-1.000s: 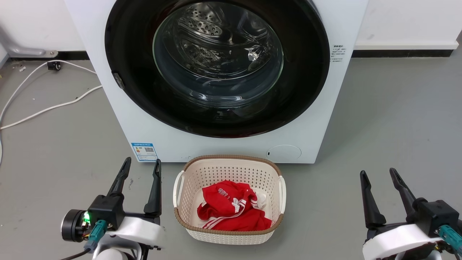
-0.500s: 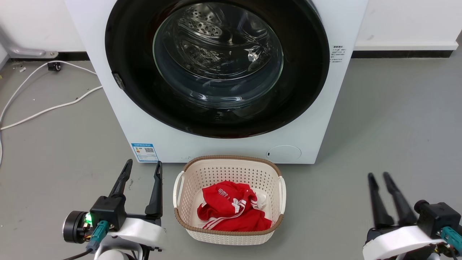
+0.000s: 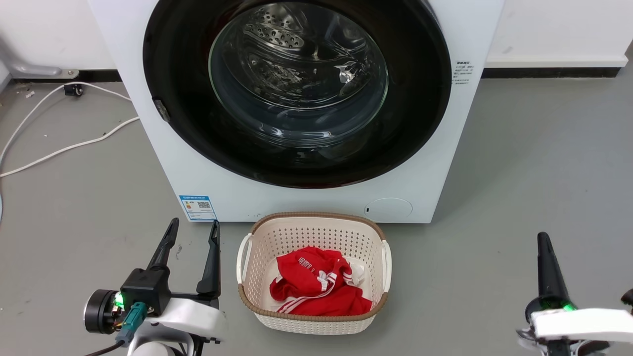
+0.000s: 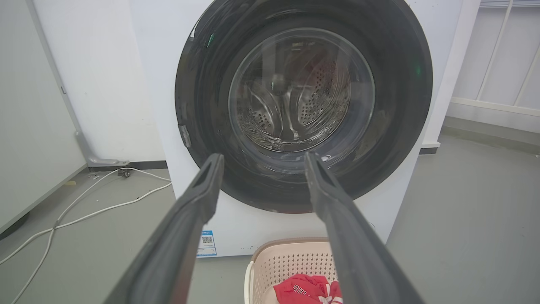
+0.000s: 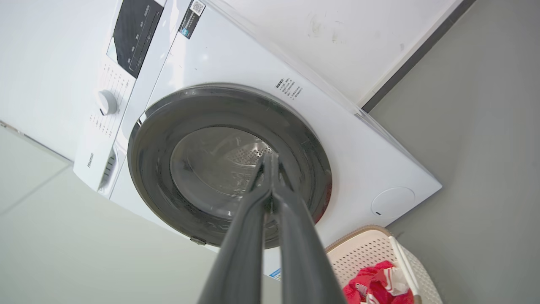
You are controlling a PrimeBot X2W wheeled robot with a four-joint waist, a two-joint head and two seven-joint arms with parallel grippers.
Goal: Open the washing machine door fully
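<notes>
1. The right gripper (image 5: pixel 269 158) has changed. Its two long dark fingers were spread a second ago and are now pressed together with nothing between them. The wrist has rolled, so the head view shows them edge-on as a single blade. Judgement: it is being readied to hook or push, not to pinch.
2. The left gripper (image 3: pixel 194 225) is unchanged, with fingers spread and empty, low at the robot's left.
3. A cream perforated plastic basket (image 3: pixel 316 216) holding a red garment (image 3: pixel 316 289) stands on the floor between the grippers, just before the white washing machine (image 3: pixel 198 168).
4. The large round glossy black washing machine door (image 3: pixel 420 109) remains shut, flush against the machine beyond the basket. It lies ahead of, above and left of the right gripper, well apart, with no contact. Judgement: opening has not begun.
</notes>
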